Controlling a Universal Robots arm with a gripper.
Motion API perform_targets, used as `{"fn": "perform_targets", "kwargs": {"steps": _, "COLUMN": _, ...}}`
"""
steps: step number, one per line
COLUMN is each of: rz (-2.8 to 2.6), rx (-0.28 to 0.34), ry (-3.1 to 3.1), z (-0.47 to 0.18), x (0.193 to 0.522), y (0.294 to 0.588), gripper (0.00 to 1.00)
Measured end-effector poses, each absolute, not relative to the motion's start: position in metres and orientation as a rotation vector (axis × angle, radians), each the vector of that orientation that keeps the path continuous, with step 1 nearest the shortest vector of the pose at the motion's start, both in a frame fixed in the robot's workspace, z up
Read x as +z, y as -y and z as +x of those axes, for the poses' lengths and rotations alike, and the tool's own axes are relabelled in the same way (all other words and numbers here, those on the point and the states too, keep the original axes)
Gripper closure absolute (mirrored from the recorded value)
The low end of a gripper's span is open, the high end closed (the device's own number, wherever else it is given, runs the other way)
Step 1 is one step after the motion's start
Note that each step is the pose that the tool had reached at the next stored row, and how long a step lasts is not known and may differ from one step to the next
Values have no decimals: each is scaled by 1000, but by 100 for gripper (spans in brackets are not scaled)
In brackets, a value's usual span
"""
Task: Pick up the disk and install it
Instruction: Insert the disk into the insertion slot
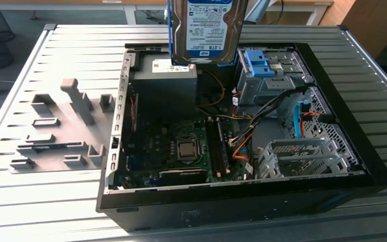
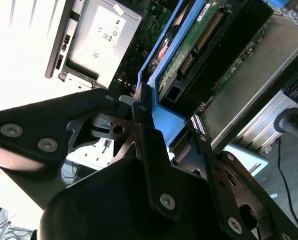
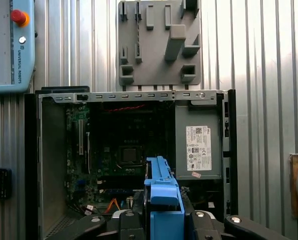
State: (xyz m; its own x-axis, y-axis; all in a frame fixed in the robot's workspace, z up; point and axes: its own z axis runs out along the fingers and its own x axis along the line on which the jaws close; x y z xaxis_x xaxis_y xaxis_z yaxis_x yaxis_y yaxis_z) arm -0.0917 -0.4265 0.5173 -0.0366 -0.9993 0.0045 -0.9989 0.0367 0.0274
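Second wrist view: my claw (image 2: pixel 169 122) points down, its 2 fingers clamped on the disk (image 2: pixel 204 40), held upright over the open computer case (image 1: pixel 247 206) housing a power supply (image 1: pixel 163 85) and motherboard (image 1: pixel 180 146).

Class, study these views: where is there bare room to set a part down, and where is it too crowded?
Free: the slatted table between the grey fixture plate and its near edge, and the strip on the exterior view's right of the computer case. Crowded: inside the case, among cables and drive cage; the gripper holds the disk above it.
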Motion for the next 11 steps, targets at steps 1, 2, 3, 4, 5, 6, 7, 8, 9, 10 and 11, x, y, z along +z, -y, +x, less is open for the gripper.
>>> {"fn": "perform_targets", "kwargs": {"steps": 1, "rz": 2165, "rx": -26, "ry": 2246, "z": -92, "x": 517, "y": 427, "gripper": 63}}
{"fn": "perform_targets", "kwargs": {"steps": 2, "rz": 2165, "rx": -26, "ry": 2246, "z": -92, "x": 517, "y": 427, "gripper": 63}}
{"fn": "perform_targets", "kwargs": {"steps": 3, "rz": 2165, "rx": -26, "ry": 2246, "z": -92, "x": 517, "y": 427, "gripper": 63}}
{"fn": "perform_targets", "kwargs": {"steps": 4, "rz": 2165, "rx": -26, "ry": 2246, "z": -92, "x": 517, "y": 427, "gripper": 63}}
{"fn": "perform_targets", "kwargs": {"steps": 5, "rz": 2165, "rx": -26, "ry": 2246, "z": -92, "x": 517, "y": 427, "gripper": 63}}
{"fn": "perform_targets", "kwargs": {"steps": 6, "rz": 2165, "rx": -26, "ry": 2246, "z": -92, "x": 517, "y": 427, "gripper": 63}}
{"fn": "perform_targets", "kwargs": {"steps": 7, "rz": 2165, "rx": -26, "ry": 2245, "z": -92, "x": 517, "y": 428, "gripper": 63}}
{"fn": "perform_targets", "kwargs": {"steps": 8, "rz": 2165, "rx": -26, "ry": 2246, "z": -92, "x": 517, "y": 428, "gripper": 63}}
{"fn": "perform_targets", "kwargs": {"steps": 9, "rz": 2165, "rx": -26, "ry": 2246, "z": -92, "x": 517, "y": 429, "gripper": 63}}
{"fn": "perform_targets", "kwargs": {"steps": 10, "rz": 2165, "rx": -26, "ry": 2246, "z": -92, "x": 517, "y": 431, "gripper": 63}}
{"fn": "perform_targets", "kwargs": {"steps": 11, "rz": 2165, "rx": -26, "ry": 2246, "z": -92, "x": 517, "y": 432, "gripper": 63}}
